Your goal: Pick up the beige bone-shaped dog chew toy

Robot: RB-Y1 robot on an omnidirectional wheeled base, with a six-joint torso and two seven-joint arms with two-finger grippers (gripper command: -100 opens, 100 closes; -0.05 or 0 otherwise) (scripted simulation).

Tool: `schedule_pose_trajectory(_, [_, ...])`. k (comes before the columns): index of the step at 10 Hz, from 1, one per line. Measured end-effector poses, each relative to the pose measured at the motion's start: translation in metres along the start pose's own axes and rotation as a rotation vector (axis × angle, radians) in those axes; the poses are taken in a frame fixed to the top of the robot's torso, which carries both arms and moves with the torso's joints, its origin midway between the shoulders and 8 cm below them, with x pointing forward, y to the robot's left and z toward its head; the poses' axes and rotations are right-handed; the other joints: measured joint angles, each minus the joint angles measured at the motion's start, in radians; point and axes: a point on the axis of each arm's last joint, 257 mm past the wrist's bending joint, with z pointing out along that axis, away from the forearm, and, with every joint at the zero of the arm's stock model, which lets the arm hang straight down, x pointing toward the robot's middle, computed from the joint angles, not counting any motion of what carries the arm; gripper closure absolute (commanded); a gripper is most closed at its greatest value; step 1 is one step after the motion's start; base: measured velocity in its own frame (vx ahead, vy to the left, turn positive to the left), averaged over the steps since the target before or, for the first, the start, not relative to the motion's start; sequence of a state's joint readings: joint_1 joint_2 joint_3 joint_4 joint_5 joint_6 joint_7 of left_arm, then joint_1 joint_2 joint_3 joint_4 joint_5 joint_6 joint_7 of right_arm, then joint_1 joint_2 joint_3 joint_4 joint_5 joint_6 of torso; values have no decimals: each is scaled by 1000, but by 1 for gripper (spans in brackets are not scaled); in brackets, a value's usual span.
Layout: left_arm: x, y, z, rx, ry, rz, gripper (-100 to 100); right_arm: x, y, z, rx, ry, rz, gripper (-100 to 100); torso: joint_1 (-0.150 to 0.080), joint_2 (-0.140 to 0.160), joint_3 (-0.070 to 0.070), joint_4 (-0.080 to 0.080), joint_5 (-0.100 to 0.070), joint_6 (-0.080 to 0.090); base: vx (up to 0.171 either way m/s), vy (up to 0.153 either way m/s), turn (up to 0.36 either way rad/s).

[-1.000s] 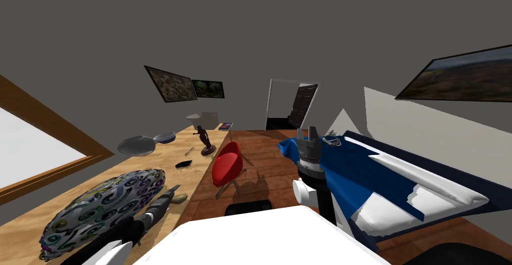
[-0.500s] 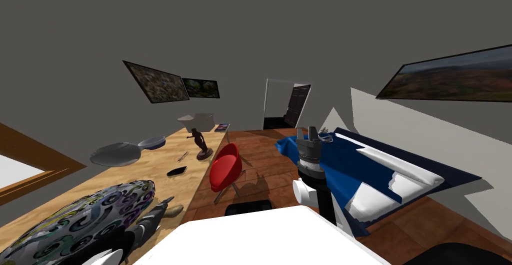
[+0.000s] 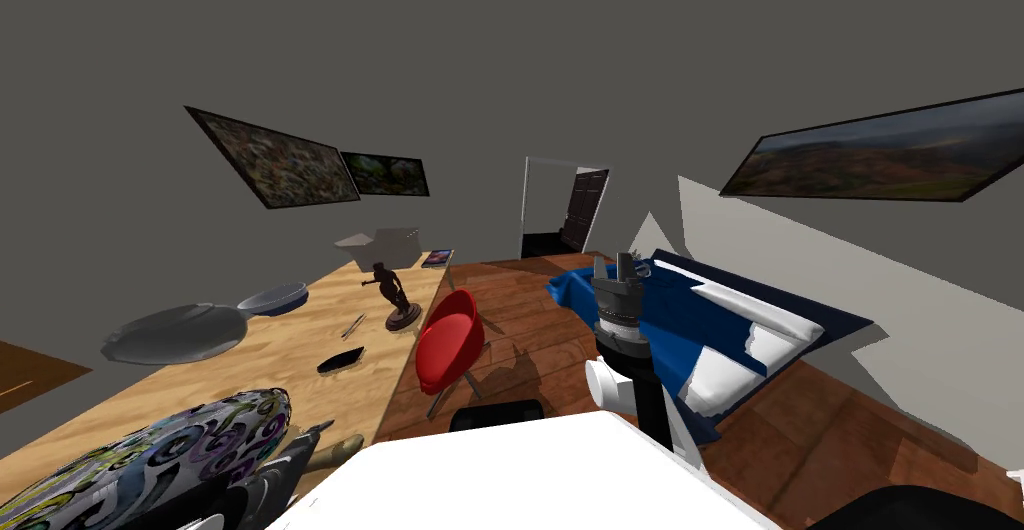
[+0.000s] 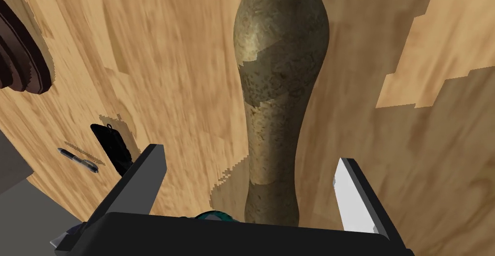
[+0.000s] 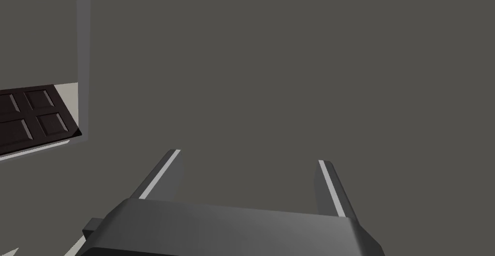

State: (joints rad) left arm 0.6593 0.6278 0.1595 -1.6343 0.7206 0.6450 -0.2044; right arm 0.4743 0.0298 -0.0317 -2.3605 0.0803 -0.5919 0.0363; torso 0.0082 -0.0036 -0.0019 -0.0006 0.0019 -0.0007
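Observation:
The beige, mottled bone-shaped toy (image 4: 275, 98) lies on the light wooden desk (image 4: 183, 74). My left gripper (image 4: 250, 154) is open, with one finger on each side of the toy's narrow shaft and a gap to both. In the head view the toy (image 3: 342, 445) shows at the desk's (image 3: 290, 354) near edge, just past my left gripper (image 3: 312, 434). My right gripper (image 3: 622, 262) is held up in front of my chest, and its wrist view shows the right gripper (image 5: 249, 156) open and holding nothing.
A bulky swirl-patterned object (image 3: 150, 464) sits on the desk beside my left arm. Farther along are a black item (image 3: 340, 361), a pen (image 3: 352, 326), a dark statuette (image 3: 395, 294) and grey dishes (image 3: 175, 332). A red chair (image 3: 450, 339) stands by the desk, and a blue bed (image 3: 700, 324) is on the right.
My head view has swung, so the desk, wall pictures and window slid left and the window almost left the picture. Only my right arm keeps its place relative to my chest.

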Motion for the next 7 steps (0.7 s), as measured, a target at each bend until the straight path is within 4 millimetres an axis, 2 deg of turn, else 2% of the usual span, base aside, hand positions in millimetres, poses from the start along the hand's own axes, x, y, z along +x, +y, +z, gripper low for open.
schedule_pose_trajectory(1, [0,2,0,-6,1,-2,0,0,0,0,0,0,0,0,-3,0,0,0,0,-1,1,11,5])
schedule_pose_trajectory(2, [0,1,0,-5,1,-2,-100,0,0,0,0,0,0,0,-6,1,0,0,-1,-1,-20,19,-113])
schedule_pose_trajectory(6, [0,4,17,-5,-17,-33,-100,0,0,0,0,0,0,0,-6,3,2,1,-1,-1,-34,18,-78])
schedule_pose_trajectory(7, [0,4,18,-5,-17,-34,100,0,0,0,0,0,0,0,-7,2,1,0,-1,-1,0,0,0])
